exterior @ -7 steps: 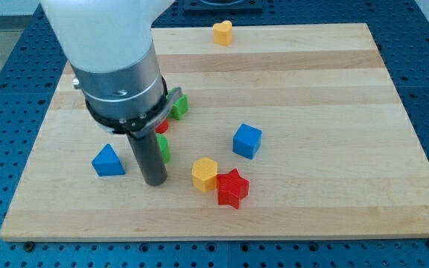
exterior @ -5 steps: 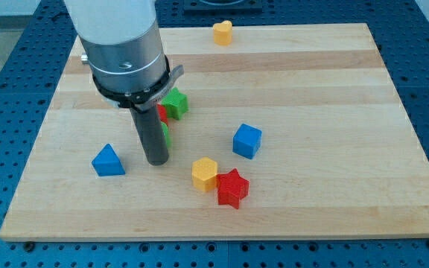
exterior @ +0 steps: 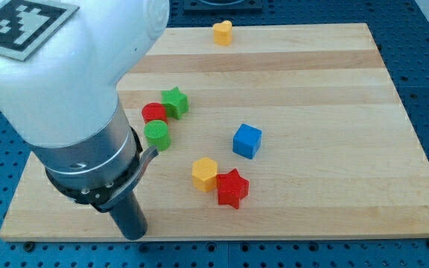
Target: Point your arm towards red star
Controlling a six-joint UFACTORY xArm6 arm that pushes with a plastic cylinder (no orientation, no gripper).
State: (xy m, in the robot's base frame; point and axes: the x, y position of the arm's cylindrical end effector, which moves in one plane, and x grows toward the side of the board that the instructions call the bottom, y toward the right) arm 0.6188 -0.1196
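Note:
The red star point(exterior: 232, 187) lies near the board's bottom edge, touching the yellow hexagon point(exterior: 205, 174) on its upper left. My tip point(exterior: 133, 233) is at the board's bottom edge, well to the left of the red star and below the green cylinder point(exterior: 156, 135). The arm's white and grey body fills the view's left and hides that part of the board.
A blue cube point(exterior: 247, 141) sits above the red star. A red cylinder point(exterior: 153, 113) and a green star point(exterior: 174, 102) cluster above the green cylinder. A yellow heart point(exterior: 223, 32) is at the top edge of the wooden board point(exterior: 334, 112).
My tip moved down and slightly left, from beside the green cylinder to the board's bottom edge. The arm now hides the blue triangle. The blocks have not moved.

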